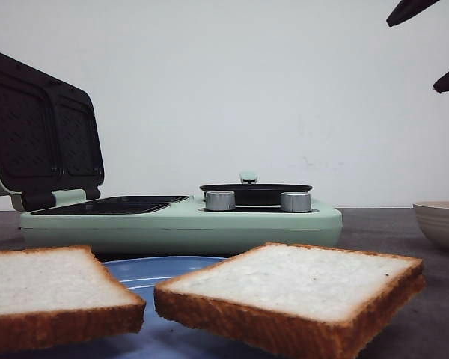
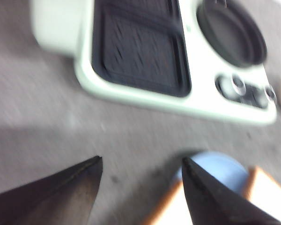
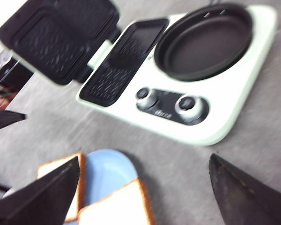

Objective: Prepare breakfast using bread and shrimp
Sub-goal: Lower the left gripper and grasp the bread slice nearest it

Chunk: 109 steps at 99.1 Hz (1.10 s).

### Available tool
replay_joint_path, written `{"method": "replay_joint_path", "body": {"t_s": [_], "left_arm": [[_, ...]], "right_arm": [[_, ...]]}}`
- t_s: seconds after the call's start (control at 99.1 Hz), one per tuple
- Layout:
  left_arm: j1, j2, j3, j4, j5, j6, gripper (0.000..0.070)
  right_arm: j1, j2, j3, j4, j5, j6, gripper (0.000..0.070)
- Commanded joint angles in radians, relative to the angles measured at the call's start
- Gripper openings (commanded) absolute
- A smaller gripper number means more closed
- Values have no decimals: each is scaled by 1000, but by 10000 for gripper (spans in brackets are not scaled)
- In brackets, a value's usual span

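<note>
Two slices of bread lie on a blue plate (image 1: 161, 269) at the table's front: one at the left (image 1: 52, 288), one at the right (image 1: 299, 288), overhanging the rim. My left gripper (image 2: 141, 159) is open and empty above the table, just beside the plate (image 2: 220, 168) and the bread (image 2: 271, 192). My right gripper (image 3: 144, 158) is open wide and empty, high above the plate (image 3: 107, 171) and the bread (image 3: 117, 206); its fingertips show at the top right of the front view (image 1: 411, 56). No shrimp shows in any view.
A pale green breakfast maker (image 1: 179, 221) stands behind the plate, its sandwich lid (image 1: 45, 127) open and upright at the left, a black round pan (image 1: 256, 192) at the right, and two knobs in front. A beige bowl (image 1: 441, 222) stands at the right edge, its contents hidden.
</note>
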Motion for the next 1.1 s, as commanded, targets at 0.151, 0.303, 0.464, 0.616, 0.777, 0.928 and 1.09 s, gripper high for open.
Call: {"method": "replay_joint_path", "body": {"t_s": [0.151,0.303,0.464,0.616,0.777,0.928,1.09], "left_arm": [[-3,101,11,-52,151,8,364],[-3,160,11,-95,159,8,363],[-3,205,13,-136,99,8,363],[-3,255,16,-177,99,16,364],[-11,360,16,-205,195,37,364],[-27,406,16,-185,194,47,364],[-51,454,16,-176,194,61,353]], "right_arm": [[40,4,15,6,-4,-14,551],[58,4,15,6,-5,-14,551],[76,4,15,5,-36,-13,551],[87,4,15,1,-38,-14,551],[87,5,15,3,-33,-16,551],[87,5,15,5,-33,-17,551],[87,5,15,5,-32,-19,551]]}}
